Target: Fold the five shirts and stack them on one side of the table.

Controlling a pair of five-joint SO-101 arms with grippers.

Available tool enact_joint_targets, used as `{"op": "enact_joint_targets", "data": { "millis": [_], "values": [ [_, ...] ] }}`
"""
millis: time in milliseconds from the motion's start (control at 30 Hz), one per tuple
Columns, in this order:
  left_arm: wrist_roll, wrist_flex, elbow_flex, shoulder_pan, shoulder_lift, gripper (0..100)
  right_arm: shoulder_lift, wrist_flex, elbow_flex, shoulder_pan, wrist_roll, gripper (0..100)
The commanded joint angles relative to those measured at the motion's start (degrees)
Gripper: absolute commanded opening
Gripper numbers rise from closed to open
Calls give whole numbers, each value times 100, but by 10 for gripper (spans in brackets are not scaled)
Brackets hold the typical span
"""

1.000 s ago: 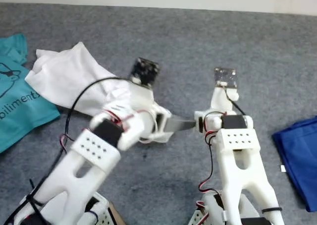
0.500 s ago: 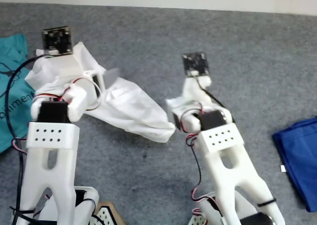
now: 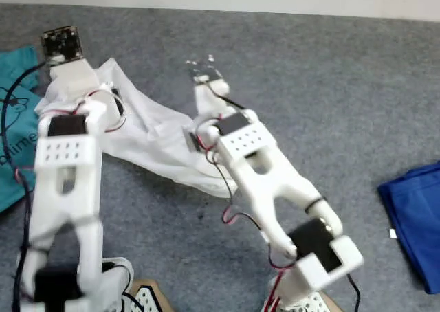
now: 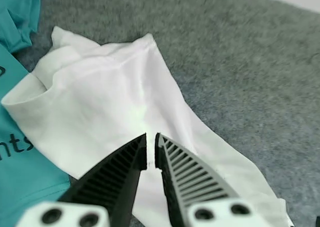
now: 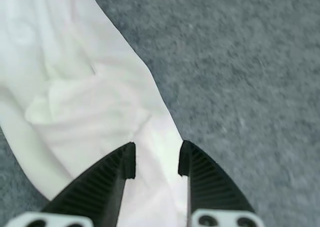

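The white shirt [image 3: 161, 147] is lying unfolded and rumpled on the grey desk [image 3: 330, 85], stretching from about 10 o'clock toward the centre in the high view. The left pincer [image 4: 151, 149] is hovering over the shirt's 10 o'clock end, its jaws sitting nearly together with just a sliver between them; whether any cloth is nipped there I cannot tell. The right pincer [image 5: 156, 159] is hanging over the shirt's end nearer the centre, jaws standing apart, with white fabric showing between them. A teal shirt [image 3: 12, 181] is lying at 9 o'clock, touching the white one. A dark blue shirt [image 3: 416, 216] is sitting well apart at 4 o'clock
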Motion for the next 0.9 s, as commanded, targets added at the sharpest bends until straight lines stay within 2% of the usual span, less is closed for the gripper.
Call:
{"op": "enact_joint_targets", "data": {
  "millis": [0, 267, 500, 867],
  "values": [
    [53, -132, -778, -75, 866, 62, 365, -163, -831, -198, 185, 156],
    [62, -132, -2413, -75, 2774, 63, 848, -119, -1156, -567, 185, 156],
    [53, -132, -3512, -75, 4295, 63, 857, -22, -857, -523, 193, 156],
    [53, -132, -3916, 57, 4752, 62, 857, -4, -637, 101, 185, 137]
  ]
}}
